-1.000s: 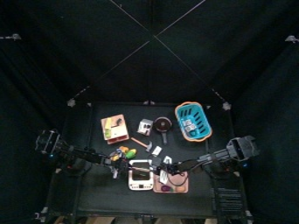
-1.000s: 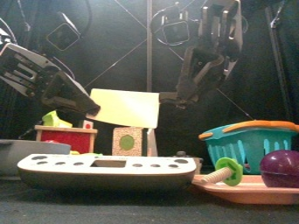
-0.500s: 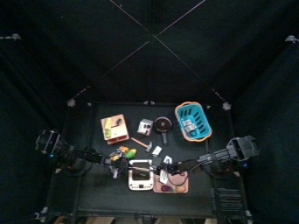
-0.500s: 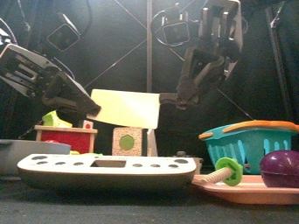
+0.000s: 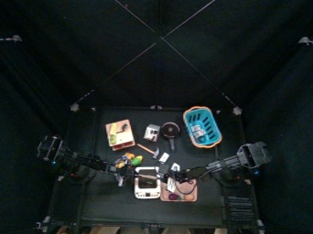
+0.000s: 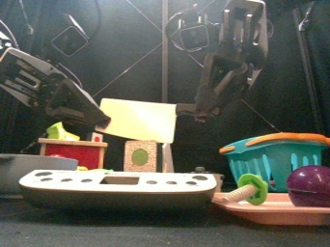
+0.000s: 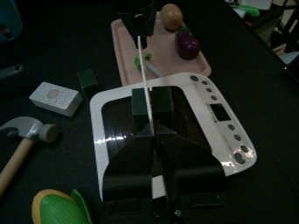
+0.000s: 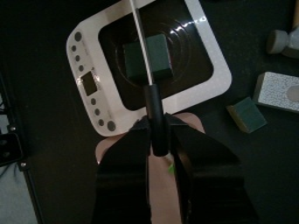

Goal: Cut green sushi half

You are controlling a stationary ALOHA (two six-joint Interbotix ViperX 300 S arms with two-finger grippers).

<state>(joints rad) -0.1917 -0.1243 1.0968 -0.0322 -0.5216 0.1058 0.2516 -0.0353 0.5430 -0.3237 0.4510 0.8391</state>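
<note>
The green sushi (image 6: 249,185) lies whole on the white scale; the left gripper (image 7: 149,138) clamps the yellow knife (image 6: 138,119), the right gripper (image 6: 188,108) seemingly pinching its other end, so the cutting is still to do

Two black jointed arms (image 6: 226,68), looped cables

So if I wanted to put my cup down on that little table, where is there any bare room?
The table's front left corner is bare, but the back strip between the red box and the blue basket holds a small white box and a black frying pan. The front middle is crowded: the white scale, the pink tray and both arms meet there.
</note>
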